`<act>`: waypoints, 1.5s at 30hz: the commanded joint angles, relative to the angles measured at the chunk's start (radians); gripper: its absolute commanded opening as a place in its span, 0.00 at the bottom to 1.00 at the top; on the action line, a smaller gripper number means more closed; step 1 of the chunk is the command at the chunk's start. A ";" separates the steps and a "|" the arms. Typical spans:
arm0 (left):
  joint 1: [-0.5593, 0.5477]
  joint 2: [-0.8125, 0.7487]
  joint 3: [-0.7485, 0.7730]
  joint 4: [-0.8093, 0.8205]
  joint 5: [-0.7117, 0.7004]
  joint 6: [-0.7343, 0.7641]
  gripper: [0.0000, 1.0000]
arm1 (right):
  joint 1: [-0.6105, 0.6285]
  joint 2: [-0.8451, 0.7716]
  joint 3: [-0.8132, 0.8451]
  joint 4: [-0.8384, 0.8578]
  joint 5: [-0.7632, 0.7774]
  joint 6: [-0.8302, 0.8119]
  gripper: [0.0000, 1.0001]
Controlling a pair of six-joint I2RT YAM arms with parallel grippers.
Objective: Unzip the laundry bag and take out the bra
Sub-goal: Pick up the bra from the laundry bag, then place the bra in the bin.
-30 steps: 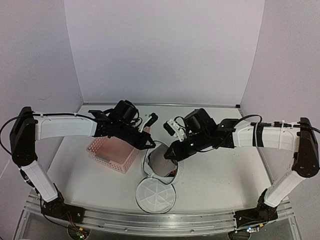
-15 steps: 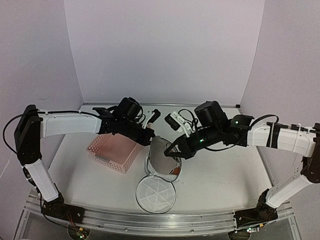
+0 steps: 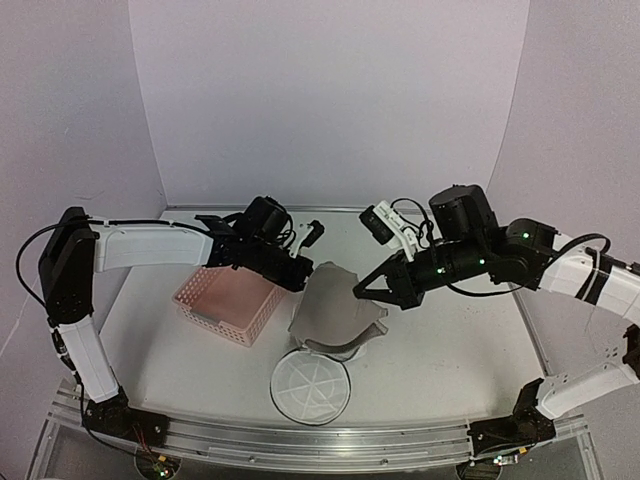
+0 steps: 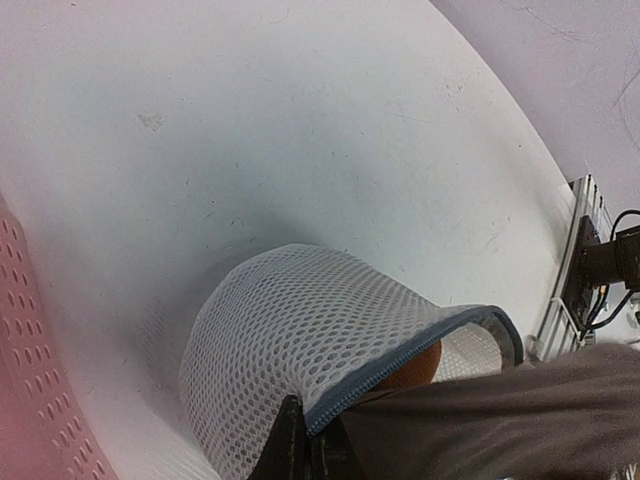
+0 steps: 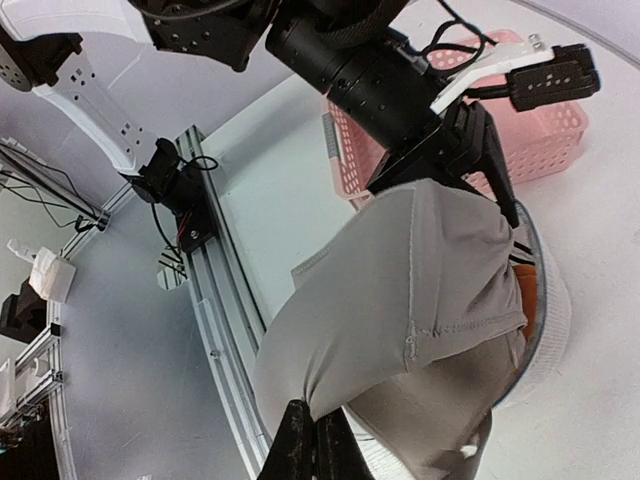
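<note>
The laundry bag point(image 4: 290, 340), white mesh with a grey zip edge, lies open on the table. My left gripper point(image 4: 305, 440) is shut on its rim; from above, the left gripper point(image 3: 302, 284) sits at the bag's point(image 3: 345, 349) far left edge. A grey garment point(image 3: 330, 310) stretches up out of the bag's mouth, and my right gripper point(image 3: 360, 290) is shut on a fold of it; the wrist view shows the gripper point(image 5: 315, 440) pinching the grey garment point(image 5: 400, 300). Under the garment, a bit of the orange bra point(image 4: 415, 365) shows inside the bag, and the bra point(image 5: 522, 290) peeks out again in the right wrist view.
The bag's round mesh lid point(image 3: 311, 387) lies flat in front of the bag, near the table's front rail. A pink lattice basket point(image 3: 228, 305) stands just left of the bag, below my left arm.
My right gripper has risen and drawn back to the right, pulling the grey garment up and out of the bag. My left gripper has kept its hold on the rim.
</note>
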 commanded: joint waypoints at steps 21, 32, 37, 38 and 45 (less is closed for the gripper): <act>-0.002 0.013 0.047 0.002 -0.033 -0.043 0.13 | 0.002 -0.137 0.312 -0.069 0.291 0.001 0.00; -0.002 -0.026 0.046 0.001 -0.032 -0.058 0.37 | 0.001 -0.078 0.512 -0.067 0.405 -0.013 0.00; -0.002 -0.059 0.053 0.002 -0.039 -0.062 0.46 | 0.001 -0.028 0.598 -0.064 0.433 -0.024 0.00; -0.002 -0.067 0.053 0.002 -0.048 -0.063 0.50 | 0.002 -0.016 0.613 -0.063 0.434 -0.026 0.00; -0.002 -0.183 0.031 0.002 -0.167 -0.083 0.64 | 0.001 0.088 0.753 -0.056 0.477 -0.043 0.00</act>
